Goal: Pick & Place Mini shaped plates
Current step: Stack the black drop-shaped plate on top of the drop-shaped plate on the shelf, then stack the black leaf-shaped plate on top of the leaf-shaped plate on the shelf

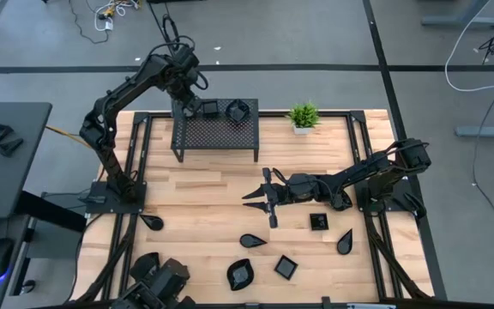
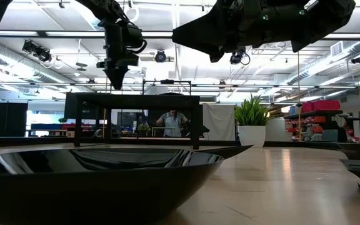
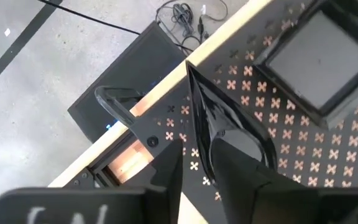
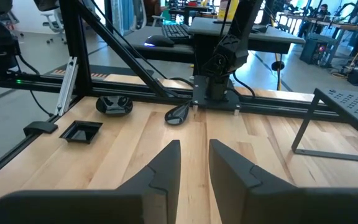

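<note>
Item: teardrop plate (image 3: 219,134), lying on far mesh rack (image 1: 217,137) beside square plate (image 3: 319,59). Left claw (image 3: 211,163) straddling it, fingers apart, closing. Right claw (image 1: 262,196) hovering mid-table, parted, empty. Next: lifting clear.

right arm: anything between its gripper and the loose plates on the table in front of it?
Nothing visible. The right gripper hangs open over bare wood, and the square plate and the teardrop plate beyond it lie across clear tabletop. The left gripper is away at the mesh rack.
</note>
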`<state>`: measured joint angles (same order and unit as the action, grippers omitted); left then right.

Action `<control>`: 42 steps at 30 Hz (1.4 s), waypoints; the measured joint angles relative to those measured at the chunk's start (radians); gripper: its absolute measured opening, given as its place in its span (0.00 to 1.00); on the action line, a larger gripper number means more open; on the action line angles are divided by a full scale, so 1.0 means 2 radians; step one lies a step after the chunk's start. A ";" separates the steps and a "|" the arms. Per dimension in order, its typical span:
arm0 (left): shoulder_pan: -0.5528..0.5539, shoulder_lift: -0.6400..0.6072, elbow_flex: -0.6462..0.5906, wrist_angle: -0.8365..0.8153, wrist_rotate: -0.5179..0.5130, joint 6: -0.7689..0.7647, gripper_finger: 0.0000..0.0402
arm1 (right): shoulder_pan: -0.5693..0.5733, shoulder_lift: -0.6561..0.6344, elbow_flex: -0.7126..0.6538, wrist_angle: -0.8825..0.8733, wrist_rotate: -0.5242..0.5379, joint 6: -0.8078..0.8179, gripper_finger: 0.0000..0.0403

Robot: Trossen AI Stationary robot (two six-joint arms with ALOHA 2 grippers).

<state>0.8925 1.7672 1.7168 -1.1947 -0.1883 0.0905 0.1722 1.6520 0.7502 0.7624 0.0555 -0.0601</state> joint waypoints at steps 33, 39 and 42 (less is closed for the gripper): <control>-0.125 -0.220 -0.093 0.038 0.016 -0.070 0.01 | -0.004 0.000 0.000 0.005 0.000 -0.037 0.21; -0.338 -0.325 -0.227 0.146 -0.044 -0.205 0.01 | -0.022 0.000 0.000 0.036 0.000 -0.077 0.21; -0.445 -0.351 -0.302 0.206 -0.105 -0.261 0.02 | -0.029 0.000 0.000 0.046 0.000 -0.052 0.21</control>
<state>0.0022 1.0662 1.1136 -0.7817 -0.3981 -0.4307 0.1137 1.6520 0.7498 0.8546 0.0563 -0.1643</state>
